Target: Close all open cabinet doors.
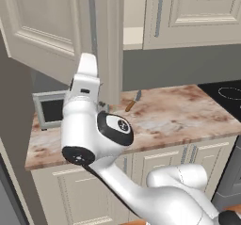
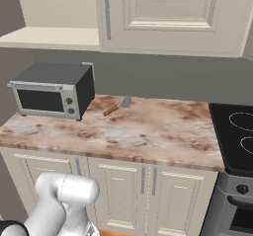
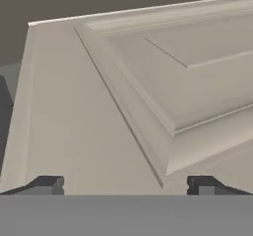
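Note:
One tall cream cabinet door [image 1: 52, 26] stands swung out from the wall cabinet, its grey bar handle [image 1: 94, 24] near the edge closest to me. My white hand [image 1: 87, 71] reaches up against that door's lower part, just below the handle. In the hand view the door's raised panel [image 3: 188, 77] lies very close in front of my gripper [image 3: 126, 185], whose dark fingertips [image 3: 48, 184] stand wide apart, open, with nothing between them. The neighbouring cabinet door [image 1: 193, 12] [image 2: 173, 13] is shut. The open cabinet's bare shelf [image 2: 49, 35] shows beside it.
A marble counter [image 2: 148, 131] runs below, with a toaster oven [image 2: 49, 92] at its left and a wooden-handled spatula [image 2: 117, 105] near the back wall. A black stove top [image 2: 237, 131] adjoins on the right. Base cabinet doors [image 2: 118, 190] sit under the counter.

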Available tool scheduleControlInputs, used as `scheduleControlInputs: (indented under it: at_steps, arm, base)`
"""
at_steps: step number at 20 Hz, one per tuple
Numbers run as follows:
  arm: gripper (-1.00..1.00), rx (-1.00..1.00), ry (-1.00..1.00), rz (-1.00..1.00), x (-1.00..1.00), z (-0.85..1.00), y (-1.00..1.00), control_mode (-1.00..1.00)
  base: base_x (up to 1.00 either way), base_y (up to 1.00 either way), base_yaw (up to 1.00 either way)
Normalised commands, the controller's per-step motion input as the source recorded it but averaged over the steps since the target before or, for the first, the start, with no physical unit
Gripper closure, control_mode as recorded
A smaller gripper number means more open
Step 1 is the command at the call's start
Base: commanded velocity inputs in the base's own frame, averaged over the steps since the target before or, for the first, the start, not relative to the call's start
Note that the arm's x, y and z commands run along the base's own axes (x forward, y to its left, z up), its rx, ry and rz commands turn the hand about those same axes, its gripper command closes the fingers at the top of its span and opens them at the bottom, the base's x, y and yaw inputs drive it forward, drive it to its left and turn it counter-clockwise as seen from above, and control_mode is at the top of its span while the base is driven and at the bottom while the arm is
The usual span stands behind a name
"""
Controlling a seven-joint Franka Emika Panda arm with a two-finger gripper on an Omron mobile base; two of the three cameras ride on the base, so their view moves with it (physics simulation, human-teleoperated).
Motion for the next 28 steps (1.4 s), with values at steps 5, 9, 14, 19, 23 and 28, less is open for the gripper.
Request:
scheduleControlInputs:
  at_steps: [5,9,14,19,23,28]
  arm:
    - [-1.0,0.16,0.05,-0.05,0.59,0.14,-0.5,-1.0]
    - [-1.0,0.17,0.06,-0.06,0.64,0.16,-0.42,-1.0]
    - [-1.0,0.17,0.04,-0.06,0.66,0.1,-0.39,-1.0]
    - [-1.0,0.18,0.04,-0.05,0.65,0.02,-0.37,-1.0]
    - [-1.0,0.18,0.05,-0.05,0.71,0.0,-0.31,-1.0]
    - [-1.0,0.18,0.05,-0.05,0.74,0.0,-0.28,-1.0]
  base:
    - [0.0,0.0,0.0]
    - [0.0,0.0,0.0]
    - [0.0,0.0,0.0]
    - [0.0,0.0,0.0]
    - [0.0,0.0,0.0]
    - [0.0,0.0,0.0]
